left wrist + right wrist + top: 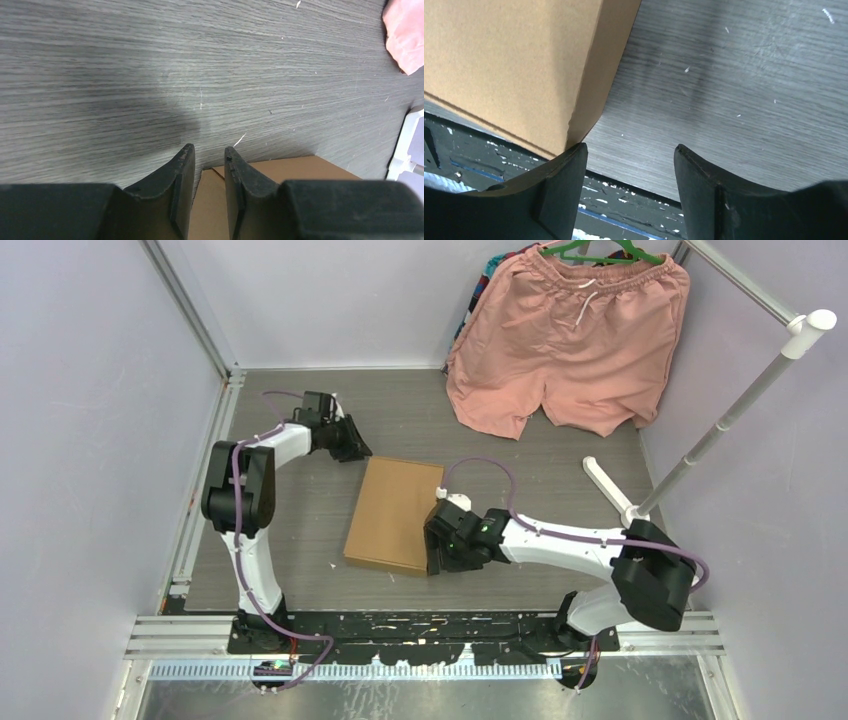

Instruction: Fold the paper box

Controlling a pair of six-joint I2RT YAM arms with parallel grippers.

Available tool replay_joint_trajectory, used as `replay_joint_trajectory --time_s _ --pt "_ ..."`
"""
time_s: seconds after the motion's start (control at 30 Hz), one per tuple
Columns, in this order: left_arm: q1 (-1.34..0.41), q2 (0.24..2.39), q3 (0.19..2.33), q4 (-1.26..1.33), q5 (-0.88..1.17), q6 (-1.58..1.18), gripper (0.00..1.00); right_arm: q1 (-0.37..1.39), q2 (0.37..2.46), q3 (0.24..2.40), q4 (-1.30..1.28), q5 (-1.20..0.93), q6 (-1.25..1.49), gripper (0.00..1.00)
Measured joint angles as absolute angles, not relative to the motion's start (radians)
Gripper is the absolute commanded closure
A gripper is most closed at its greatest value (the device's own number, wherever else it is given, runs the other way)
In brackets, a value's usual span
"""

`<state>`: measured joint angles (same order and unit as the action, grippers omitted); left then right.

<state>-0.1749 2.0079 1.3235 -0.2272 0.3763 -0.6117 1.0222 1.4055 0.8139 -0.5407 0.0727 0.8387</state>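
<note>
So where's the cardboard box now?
Overhead view: the brown cardboard box lies centre, left fingers at its far-left corner, right fingers beside its right edge.

Soft, even light is falling from above in the top view, leaving only a thin shadow along the near edge of the paper box (392, 510); the metal strip (450, 702) nearest the camera is glinting faintly. In the left wrist view a broad blurred shadow is lying across the tabletop (300, 75), a pale sheen glowing beside it. The left pincer (209, 155) and right pincer (630, 155) are showing dark and soft-edged. The box's side wall is sitting in shade.
</note>
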Motion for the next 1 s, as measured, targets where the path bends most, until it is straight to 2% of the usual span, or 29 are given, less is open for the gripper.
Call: replay_joint_trajectory --time_s 0.37,0.67,1.0 --pt "-0.17 2.051 1.429 -0.246 0.363 -0.585 0.71 1.098 1.311 0.813 -0.625 0.107 0.851 0.3" --pt "-0.171 2.095 1.487 -0.244 0.382 -0.574 0.72 1.144 1.369 0.819 -0.606 0.126 0.875 0.3" --pt "-0.194 2.159 1.523 -0.233 0.421 -0.568 0.73 1.171 1.44 0.929 -0.598 0.183 0.877 0.3"
